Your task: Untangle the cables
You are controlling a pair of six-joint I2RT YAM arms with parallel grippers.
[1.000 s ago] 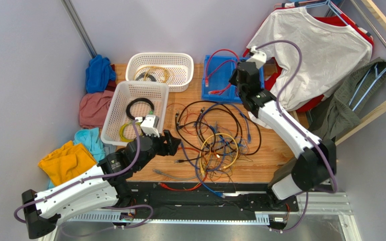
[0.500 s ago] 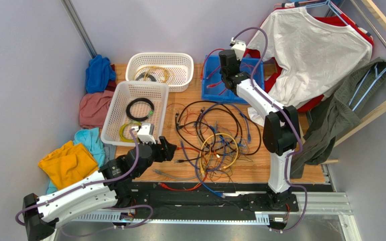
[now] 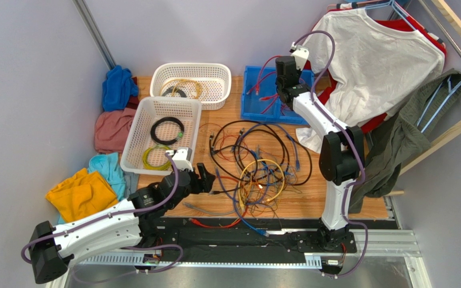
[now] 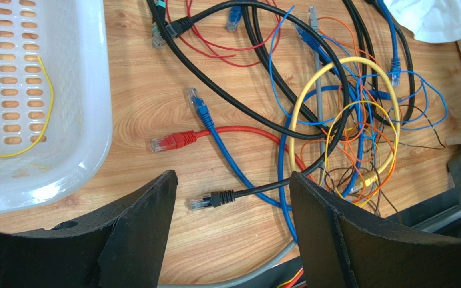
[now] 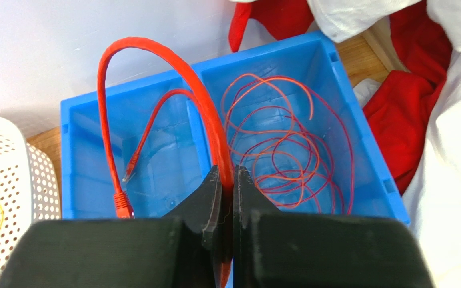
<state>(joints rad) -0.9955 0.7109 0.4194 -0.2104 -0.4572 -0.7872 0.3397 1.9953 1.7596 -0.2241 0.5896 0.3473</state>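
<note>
Right wrist view: the right gripper (image 5: pixel 227 175) has its jaws pressed onto a red cable (image 5: pixel 155 45) that arches over the blue bin (image 5: pixel 73 150), where thin red wire (image 5: pixel 287 150) lies coiled; the top view does not resolve this grip. Left wrist view: the left gripper (image 4: pixel 233 177) hangs with jaws spread and empty over a black plug (image 4: pixel 215 199). The top view places the cables (image 3: pixel 257 165) tangled mid-table (image 3: pixel 311 204), right of the white basket (image 3: pixel 161 129).

open tabletop (image 4: pixel 137 105) beside basket (image 4: pixel 94 120), cables (image 4: pixel 320 111) (tangled) beyond
</note>
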